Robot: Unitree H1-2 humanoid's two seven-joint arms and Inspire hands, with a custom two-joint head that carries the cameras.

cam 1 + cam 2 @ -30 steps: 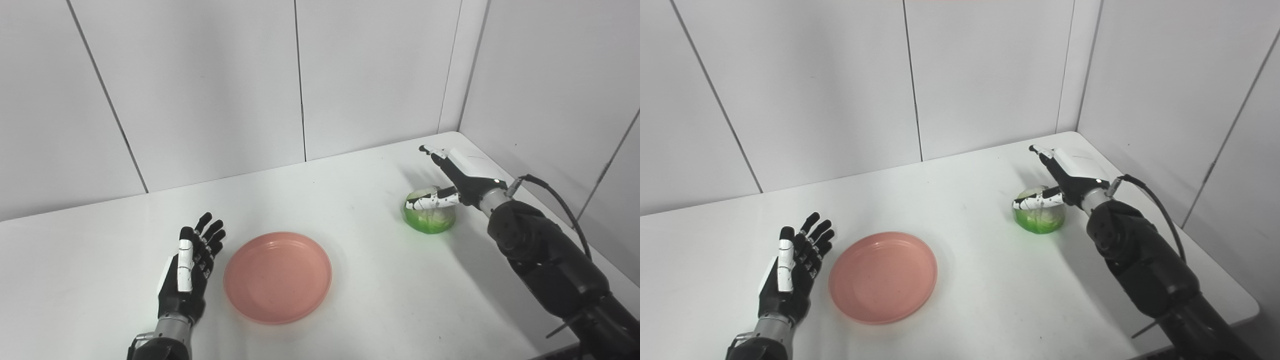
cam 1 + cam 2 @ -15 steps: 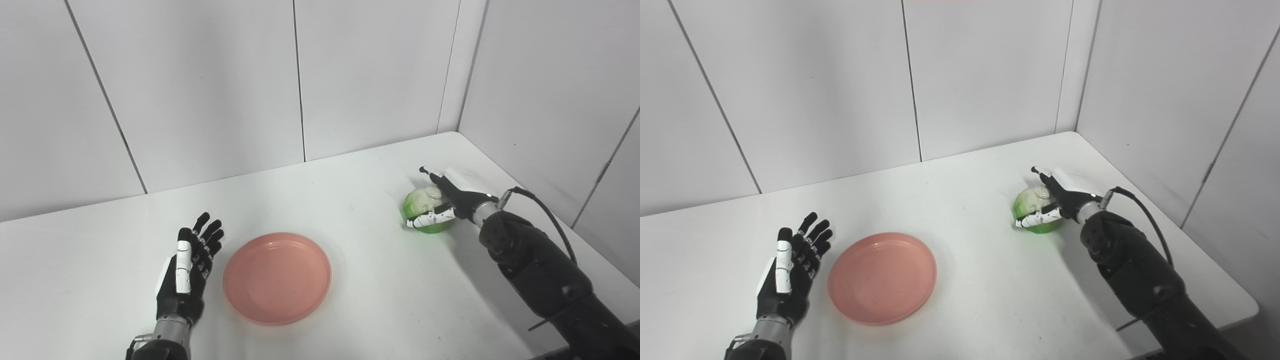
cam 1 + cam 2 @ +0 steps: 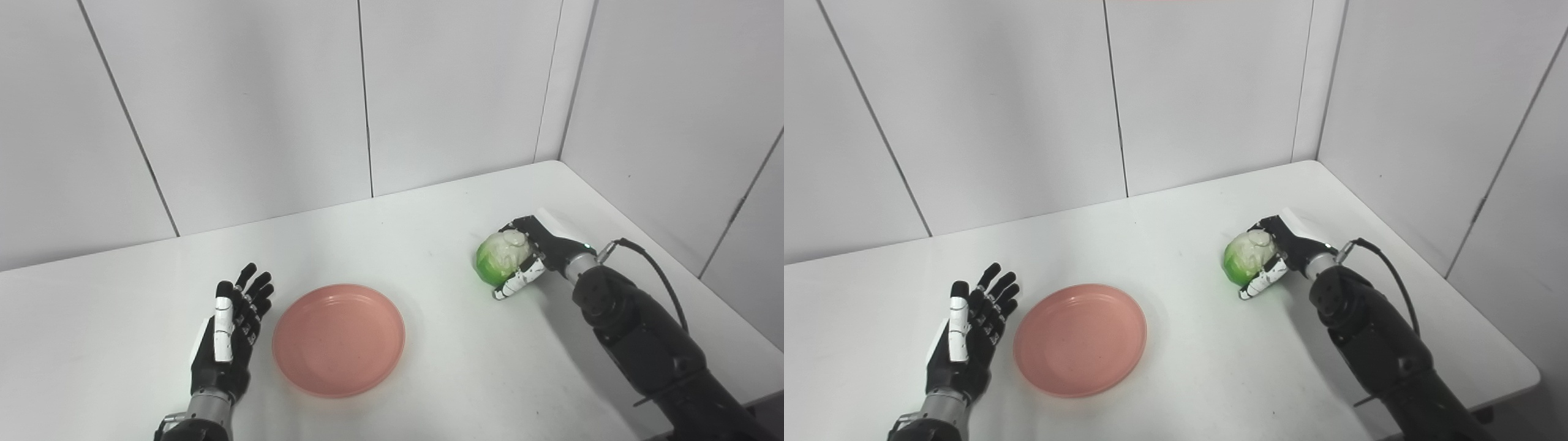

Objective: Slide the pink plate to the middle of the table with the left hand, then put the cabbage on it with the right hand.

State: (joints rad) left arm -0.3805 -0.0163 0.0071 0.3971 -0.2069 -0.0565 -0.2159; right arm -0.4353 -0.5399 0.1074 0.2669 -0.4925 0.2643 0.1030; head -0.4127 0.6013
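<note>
The right hand (image 3: 531, 252) has its fingers wrapped around the cabbage (image 3: 499, 257); from there the pink plate (image 3: 339, 338) lies well apart to the left and nearer the robot, just beside the open, empty left hand (image 3: 228, 340)

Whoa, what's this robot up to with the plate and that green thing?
It is putting a cabbage on a plate. The right hand has its fingers wrapped around the green cabbage near the right side of the white table. Whether the cabbage has left the tabletop is hard to tell. The pink plate lies empty near the middle of the table. The left hand rests open just beside the plate's left edge, holding nothing.
</note>
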